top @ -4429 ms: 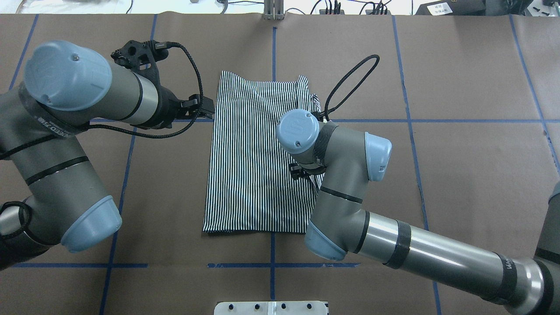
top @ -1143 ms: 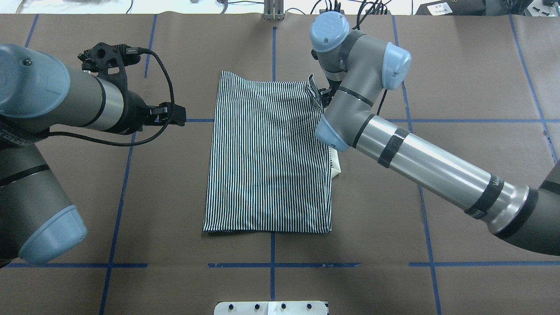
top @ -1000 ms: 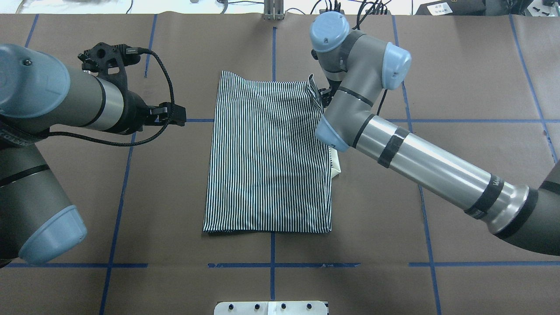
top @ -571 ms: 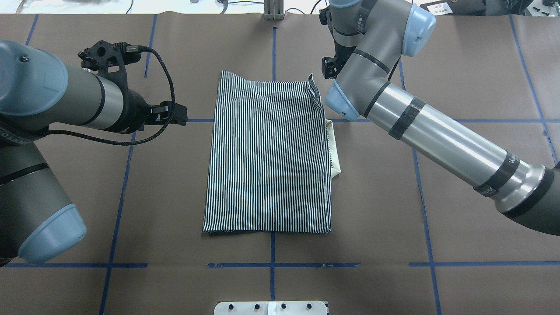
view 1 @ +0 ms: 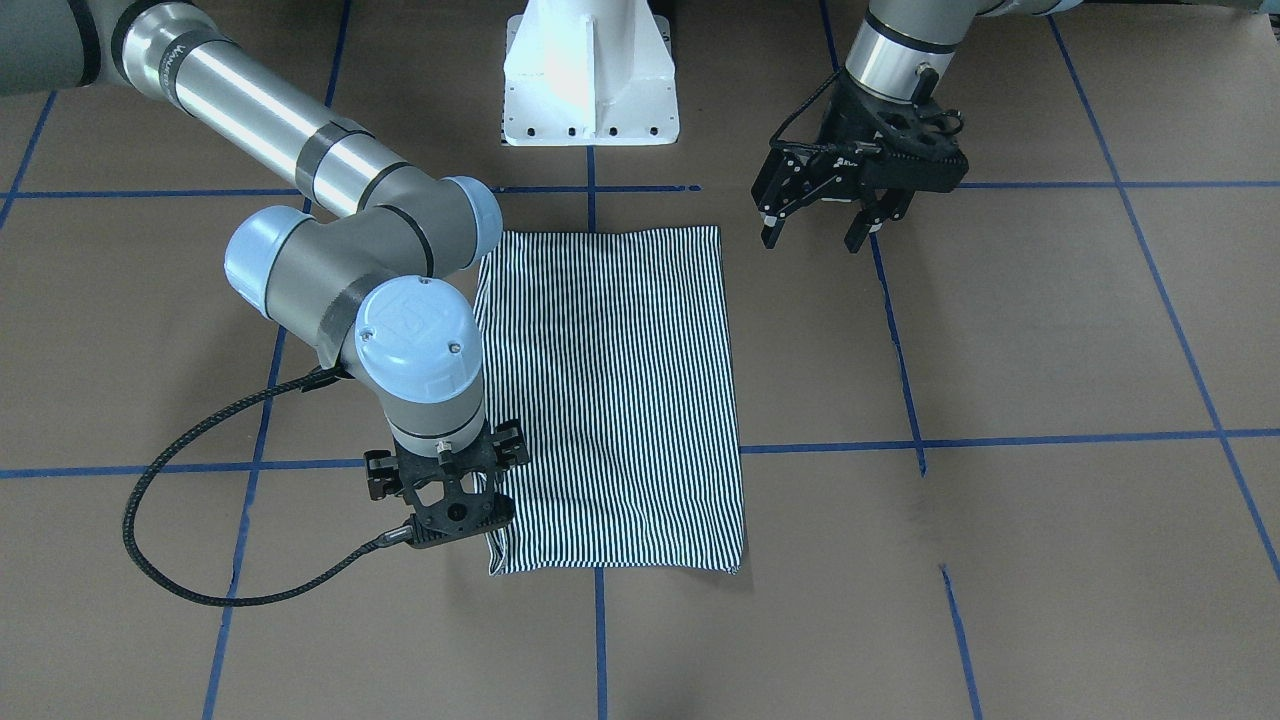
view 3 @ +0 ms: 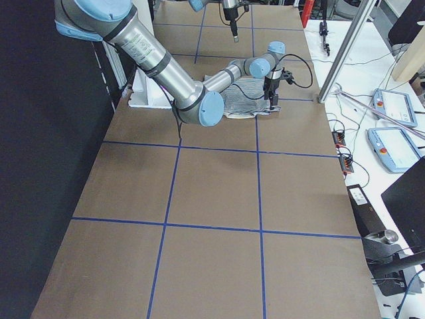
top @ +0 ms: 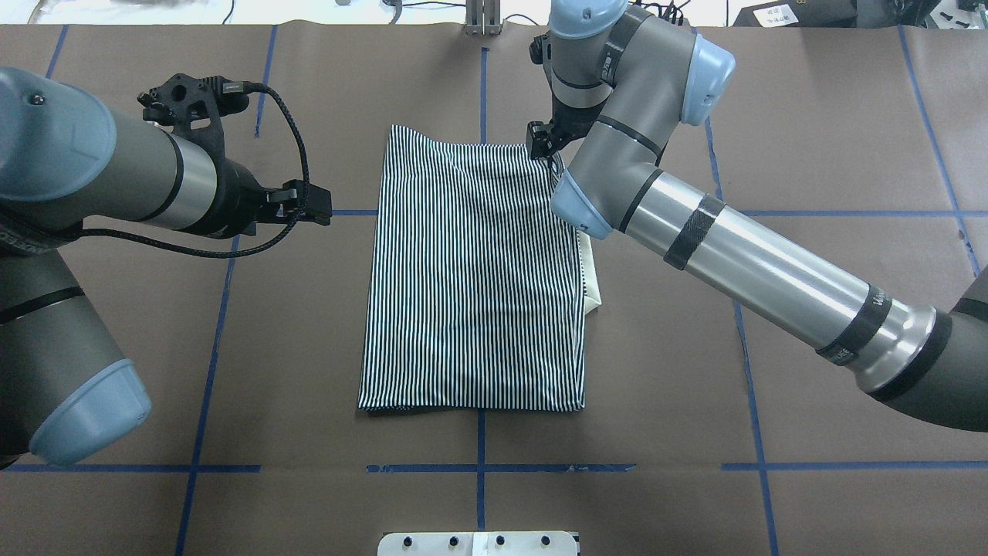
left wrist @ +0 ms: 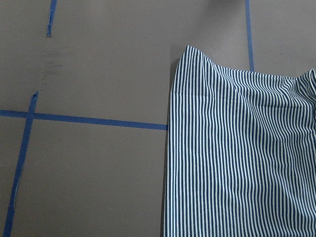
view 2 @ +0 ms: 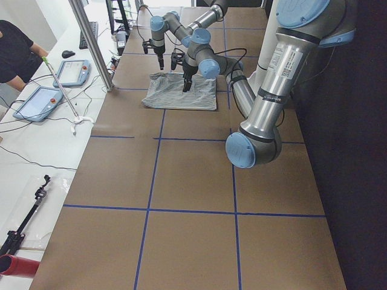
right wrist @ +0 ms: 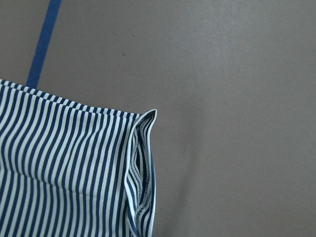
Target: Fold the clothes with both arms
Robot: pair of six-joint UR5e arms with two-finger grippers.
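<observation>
while the folded striped polo shirt (top: 471,278) lies flat at the middle of the surface (top: 810,139), the left gripper (view 1: 812,232) hangs spread toward the left edge; the right gripper (top: 539,144) points down at the shirt's far right corner, wide open and empty.

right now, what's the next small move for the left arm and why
Probably ease the left gripper across to the far left corner of the shirt. It hangs open over the table beside the cloth, while the right gripper is above the far right corner, so both could then pinch that edge.
</observation>
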